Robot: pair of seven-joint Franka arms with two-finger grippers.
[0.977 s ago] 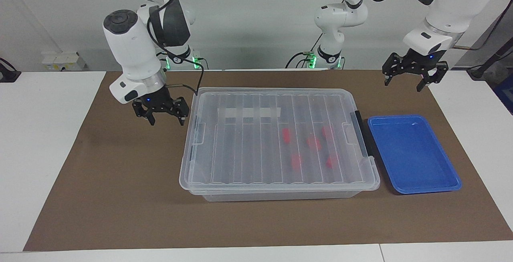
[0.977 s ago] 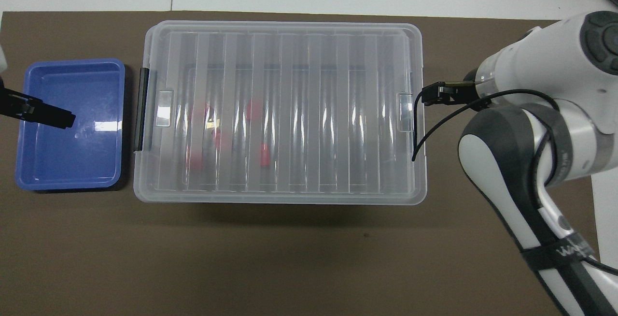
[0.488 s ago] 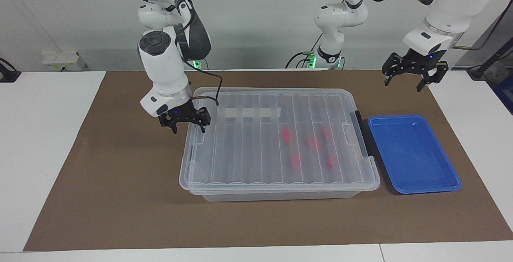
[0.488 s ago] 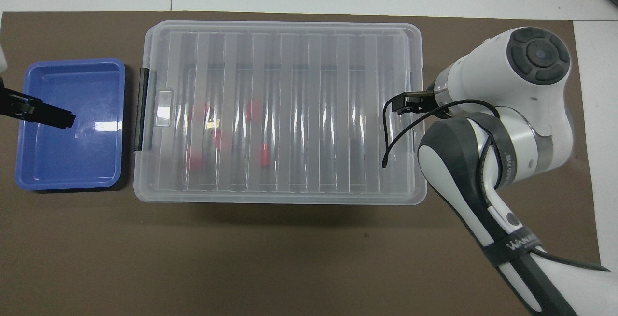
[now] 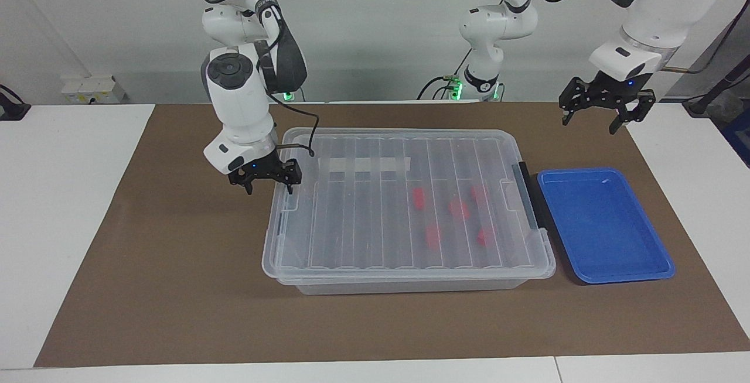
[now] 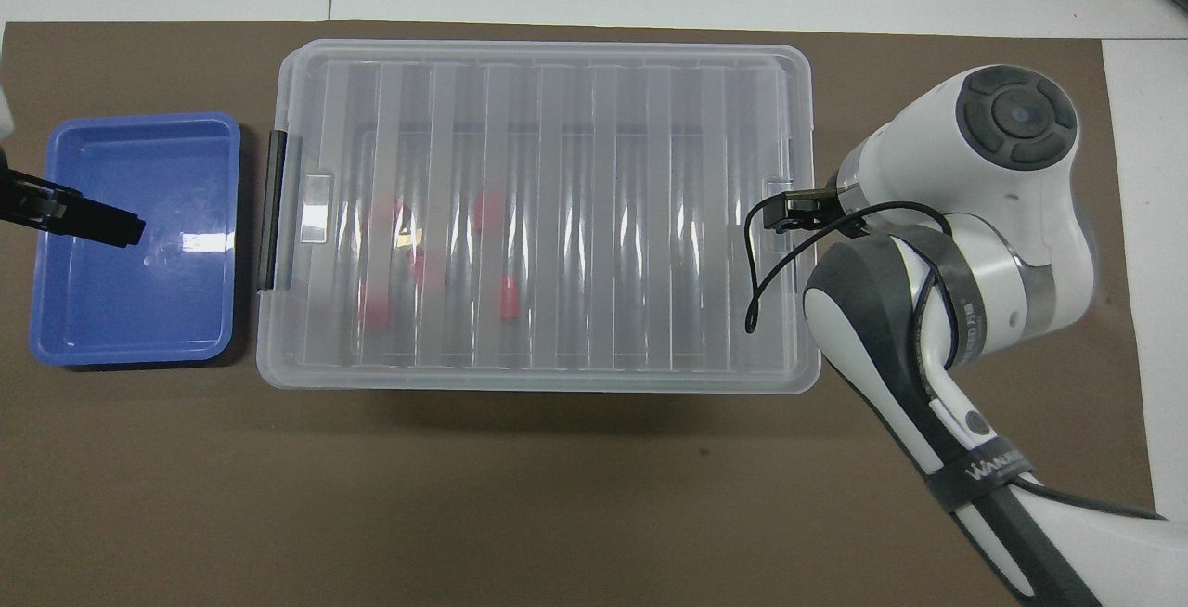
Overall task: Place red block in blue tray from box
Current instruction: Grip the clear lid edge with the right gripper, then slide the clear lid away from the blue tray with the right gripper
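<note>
**Lid still on; right pincer at the box end**

Box (image 5: 404, 207) found closed, ribbed clear lid (image 5: 410, 154) seated, dark latch (image 5: 527, 195) at the end beside the blue tray (image 5: 603, 225). Red blocks (image 5: 418, 197) seen through the lid, all lying in the half of the box toward the left arm's end of the surface; five counted in the facing view, though the ribs blur the outlines and the count is given with reserve. None outside the box. Tray bare, just beside the box, toward the left arm's end.

Right pincer (image 5: 265, 181) open, empty, hanging low at the end of the box toward the right arm's base, one fingertip over the lid's edge near the clear end tab (image 6: 778, 208). Contact with lid or tab not confirmed. Left pincer (image 5: 603, 115) open, empty, held high near the tray; waiting.

Step in hand, by judgement: opening the box. No block reachable until the lid is released and cleared.

Next move calls for: lowering onto the end tab and closing squarely on it, then freeing that end. Dark latch at the other end likely needs release as well, within the left arm's reach. Risk noted: box sliding on the brown mat (image 5: 176, 289) if pulled sideways rather than up.
</note>
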